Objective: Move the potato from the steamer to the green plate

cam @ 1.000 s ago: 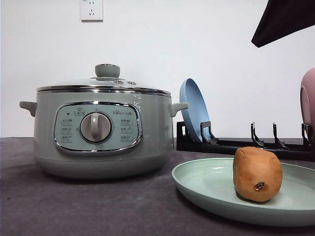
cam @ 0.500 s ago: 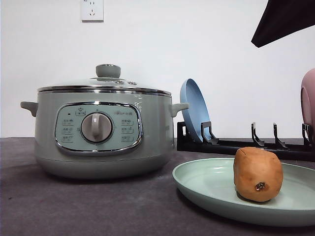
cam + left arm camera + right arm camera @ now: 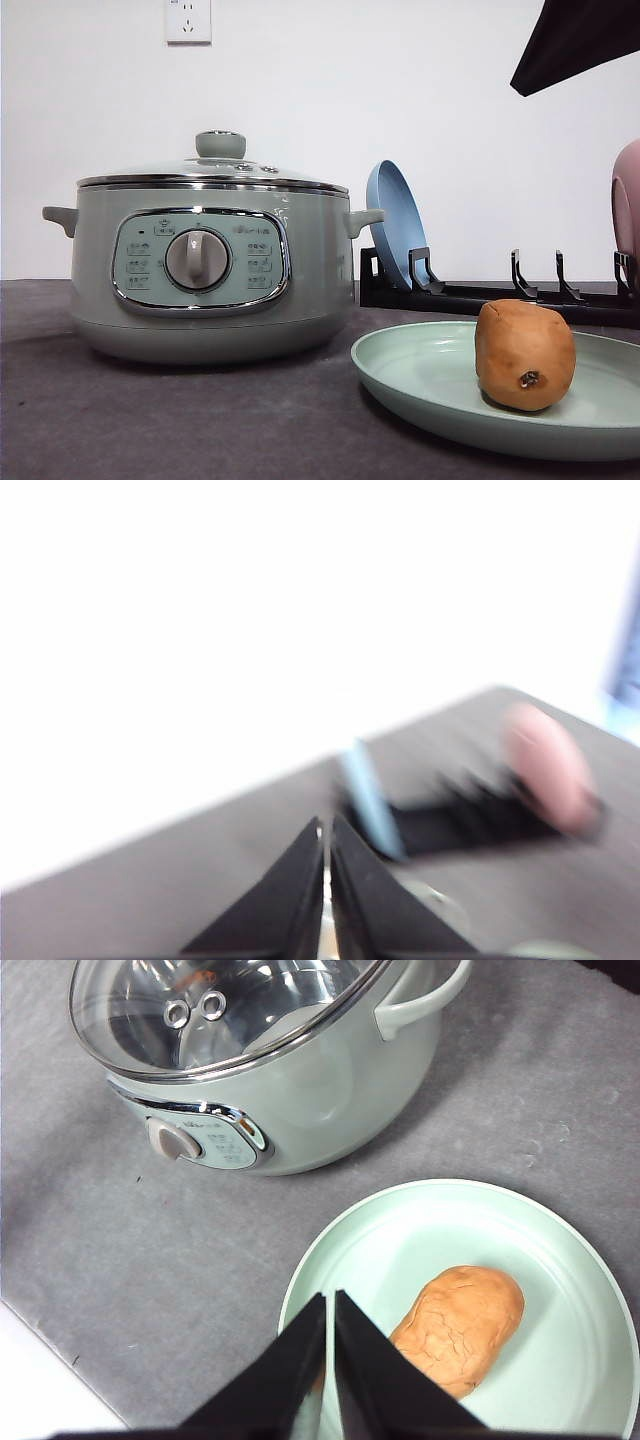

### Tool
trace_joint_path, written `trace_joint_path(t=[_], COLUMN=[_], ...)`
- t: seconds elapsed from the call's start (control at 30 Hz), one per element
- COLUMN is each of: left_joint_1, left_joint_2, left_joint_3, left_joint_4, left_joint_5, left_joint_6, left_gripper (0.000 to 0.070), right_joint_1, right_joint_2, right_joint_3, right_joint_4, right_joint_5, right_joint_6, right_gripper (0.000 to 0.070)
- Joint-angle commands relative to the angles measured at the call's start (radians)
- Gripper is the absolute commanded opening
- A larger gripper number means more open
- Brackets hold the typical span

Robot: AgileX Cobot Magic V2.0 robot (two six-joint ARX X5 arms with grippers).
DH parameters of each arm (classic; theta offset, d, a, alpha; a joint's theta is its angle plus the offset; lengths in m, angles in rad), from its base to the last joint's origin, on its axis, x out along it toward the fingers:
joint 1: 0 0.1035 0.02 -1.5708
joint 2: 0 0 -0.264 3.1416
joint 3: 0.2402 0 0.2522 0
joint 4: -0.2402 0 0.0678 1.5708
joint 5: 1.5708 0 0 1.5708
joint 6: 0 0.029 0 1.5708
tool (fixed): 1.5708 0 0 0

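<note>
Inspector A: We record the potato [image 3: 524,355] lying on the green plate [image 3: 420,375], dark pit facing the front camera. The steamer [image 3: 205,265] stands to the plate's left, apart from it, with its glass lid [image 3: 230,1010] on.

Inspector B: We concur. We find the right gripper [image 3: 329,1345] above the plate, fingers pressed together, holding nothing. The left gripper [image 3: 325,875] is likewise closed and empty. Behind the plate, a blue plate [image 3: 398,235] stands upright in the black rack [image 3: 480,295].
</note>
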Motion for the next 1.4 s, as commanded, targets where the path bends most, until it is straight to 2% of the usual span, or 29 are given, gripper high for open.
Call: trace_joint_path(t=[0.0,0.27,0.5,0.73,0.87,1.13,1.37], left_joint_1=[0.045,0.190,0.232,0.237,0.237,0.237,0.237], left_joint_2=[-0.060,-0.409,-0.616,-0.784,-0.862,-0.989,-1.043], left_joint_3=[-0.104,-0.651,-1.051,-1.327,-1.452,-1.643,-1.752], left_joint_4=[0.077,0.476,0.714,0.762,0.761,0.757,0.753], left_joint_5=[-0.006,-0.144,-0.264,-0.339,-0.344,-0.344,-0.344], left_joint_6=[0.024,0.023,0.022,0.022,0.022,0.022,0.022], left_gripper=[0.0001,0.0001,0.0001,0.0001,0.0001,0.0001,0.0001], right_joint_1=[0.007,0.007,0.007,0.007,0.007,0.007,0.007], right_joint_2=[0.005,0.005,0.005,0.005,0.005,0.005,0.005], right_joint_3=[0.013,0.014,0.013,0.014,0.013,0.013,0.014], right_joint_4=[0.011,0.011,0.011,0.011,0.011,0.011,0.011], right_joint_5=[0.000,0.000,0.000,0.000,0.000,0.000,0.000], right_joint_6=[-0.011,-0.011,-0.011,-0.011,-0.011,-0.011,-0.011], right_gripper=[0.0000,0.0000,0.0000,0.0000,0.0000,0.0000,0.0000])
